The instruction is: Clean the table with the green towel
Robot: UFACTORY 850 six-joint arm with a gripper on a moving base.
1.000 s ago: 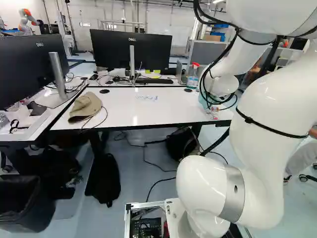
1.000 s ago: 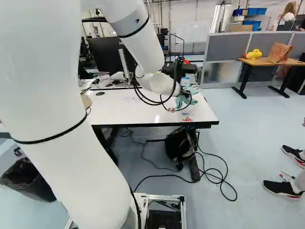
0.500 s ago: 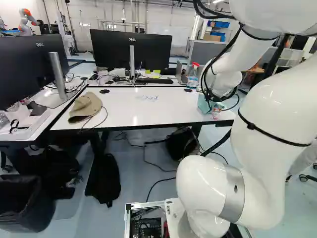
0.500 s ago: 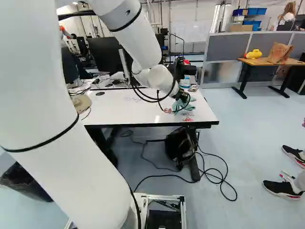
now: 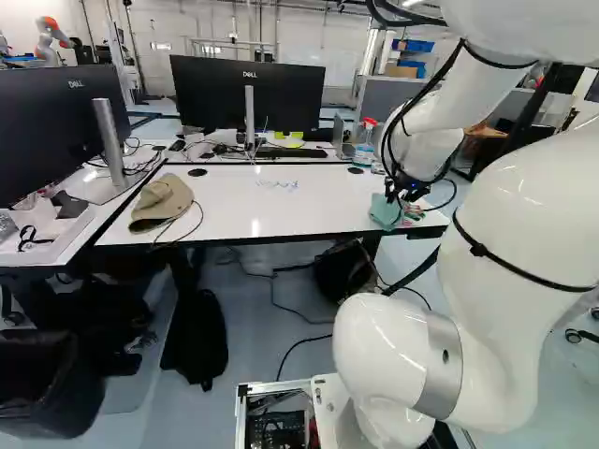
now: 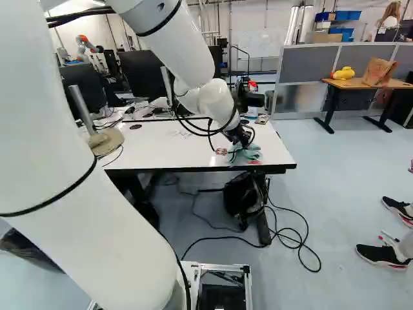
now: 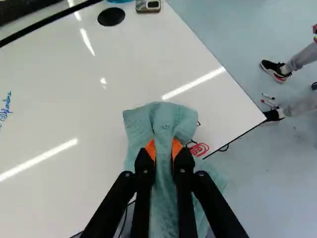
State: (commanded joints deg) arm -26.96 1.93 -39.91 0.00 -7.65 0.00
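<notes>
far l. of the gripper, way back in the room, there's another robot (image 5: 47, 42). well l. of it too, but nearer, is a blk bin (image 5: 47, 388) on the floor, w/ a monitor (image 5: 42, 122) up on a desk. also l., on the white table (image 5: 309, 210), a tan cap (image 5: 162, 201) lies by the l. edge, a thin cord next to it. between cap & gripper: some blue writing (image 5: 278, 184) on the tabletop. ahead & l. of the gripper, past the table, stand a 2nd monitor (image 5: 206, 94) & a keyboard (image 5: 290, 152). a blk bag (image 6: 242, 194) sits under the table, lower than the gripper. spray bottle (image 5: 362, 152) w/ red top is ahead of it.

the gripper (image 6: 242, 143) is over the table's near r. corner, fingers clamped on the green towel (image 7: 164, 116) from both sides, a fold pinched upright btwn the orange pads (image 7: 150, 148). rest of the towel spreads out around & under the fingers, some on the tabletop.

just r. of the gripper, right by the towel: a red scribble (image 7: 199, 149). phone (image 7: 148, 6) lies ahead, near the table's r. edge. farther r., some pens (image 7: 268, 102) on the floor.
</notes>
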